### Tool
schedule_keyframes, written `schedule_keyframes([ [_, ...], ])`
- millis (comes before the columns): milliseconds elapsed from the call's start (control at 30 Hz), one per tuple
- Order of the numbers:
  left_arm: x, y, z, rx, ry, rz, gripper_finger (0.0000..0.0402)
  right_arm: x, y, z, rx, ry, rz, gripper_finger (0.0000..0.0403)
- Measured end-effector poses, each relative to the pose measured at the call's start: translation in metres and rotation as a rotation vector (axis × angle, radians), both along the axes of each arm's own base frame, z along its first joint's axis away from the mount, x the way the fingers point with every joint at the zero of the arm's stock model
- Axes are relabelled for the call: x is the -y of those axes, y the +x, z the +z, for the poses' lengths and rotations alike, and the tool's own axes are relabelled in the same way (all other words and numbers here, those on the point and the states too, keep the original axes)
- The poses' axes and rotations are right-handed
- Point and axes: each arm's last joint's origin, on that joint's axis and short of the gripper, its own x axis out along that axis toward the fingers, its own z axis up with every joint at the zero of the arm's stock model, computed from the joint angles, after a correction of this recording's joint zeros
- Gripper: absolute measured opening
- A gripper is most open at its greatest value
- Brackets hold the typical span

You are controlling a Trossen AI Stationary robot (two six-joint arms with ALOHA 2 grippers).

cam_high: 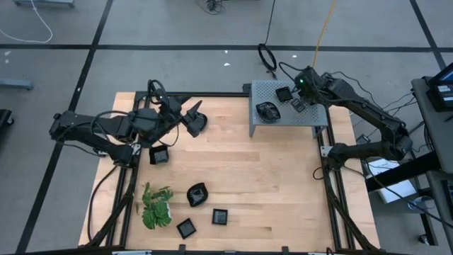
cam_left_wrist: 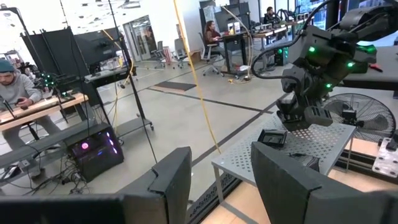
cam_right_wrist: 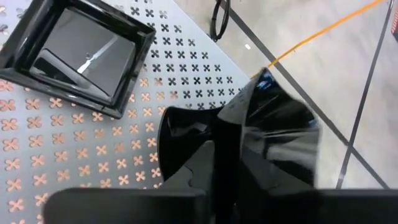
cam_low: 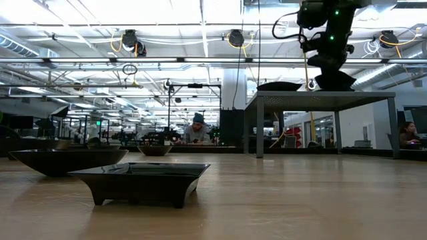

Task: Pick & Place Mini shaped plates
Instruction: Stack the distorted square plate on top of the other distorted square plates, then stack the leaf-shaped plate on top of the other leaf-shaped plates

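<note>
The mini shaped plates are small black dishes. Three lie on the grey perforated stand [cam_high: 311, 117] at the table's far right: a leaf-like one [cam_high: 267, 110], a square one [cam_high: 284, 93] [cam_right_wrist: 81, 56] and a third [cam_high: 298, 105] under my right gripper [cam_high: 300, 99], which is shut on it. Several more rest on the wood: a square one [cam_high: 159, 154], a rounded one [cam_high: 197, 193] and two squares [cam_high: 220, 217] [cam_high: 186, 227]. My left gripper [cam_high: 191, 117] [cam_left_wrist: 217, 180] hovers open over the far-left part of the table, holding nothing. My right gripper holds a glossy black plate [cam_right_wrist: 280, 130] between its two fingers, coming from above and pointing down. Fingers and plate are both black, so the exact part of the rim cannot be told. In the low view the plate [cam_low: 333, 81] sits on the stand's top [cam_low: 360, 97].
A green leafy plant [cam_high: 156, 207] lies near the table's near-left corner. The stand [cam_low: 320, 100] rises on legs above the wood. In the low view a square plate [cam_low: 140, 180] and a bowl-like one [cam_low: 63, 160] stand close in front. People sit at desks beyond the table.
</note>
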Motion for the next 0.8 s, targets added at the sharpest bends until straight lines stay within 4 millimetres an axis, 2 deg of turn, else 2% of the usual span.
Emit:
schedule_keyframes([
  [233, 0.000, 0.000, 0.000, 0.000, 0.000, 0.000, 0.0172, 0.001, 0.001, 0.001, -0.010, -0.009, 0.024, 0.0099],
  [400, 0.000, 0.000, 0.000, -0.001, 0.000, 0.000, 0.0172, 0.001, 0.001, 0.001, -0.021, -0.014, 0.049, 0.0128],
  [600, 0.000, 0.000, 0.000, -0.001, 0.000, 0.000, 0.0172, -0.002, -0.001, 0.006, -0.004, -0.040, 0.063, 0.0133],
  [800, 0.000, 0.000, 0.000, -0.001, 0.000, 0.000, 0.0172, -0.005, -0.005, 0.023, 0.069, -0.155, 0.098, 0.0126],
])
